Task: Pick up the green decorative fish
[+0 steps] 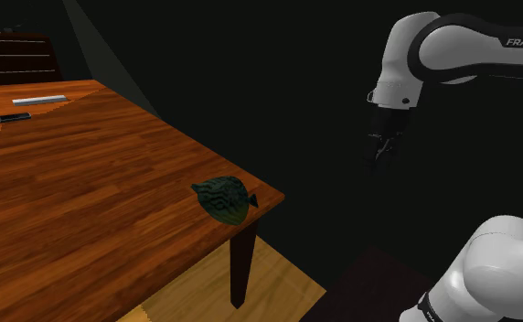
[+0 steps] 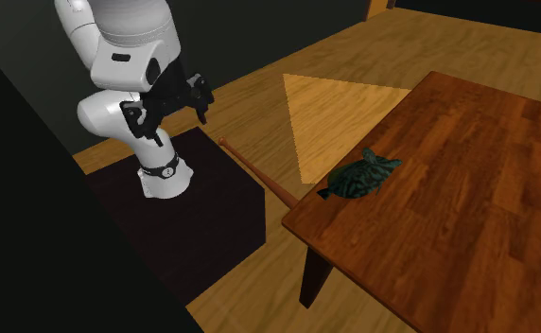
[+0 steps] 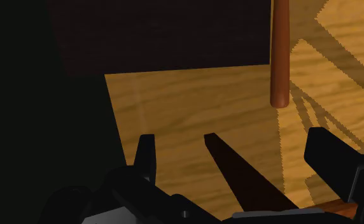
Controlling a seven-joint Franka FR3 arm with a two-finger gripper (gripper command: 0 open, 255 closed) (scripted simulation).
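Observation:
The dark green, ribbed decorative fish lies flat on the wooden table, close to its near corner, and it appears as well on that corner from the other side. My black gripper hangs off the table, to the shoulder view's right of the fish and higher than it. It sits over the dark stand with nothing in it. In the wrist view the gripper is open, its fingers standing wide apart above the wooden floor.
The table's corner leg drops to the light wooden floor. A white flat strip and a small dark item lie at the table's far end, by a dark dresser. A thin brown rod slants beside the dark stand.

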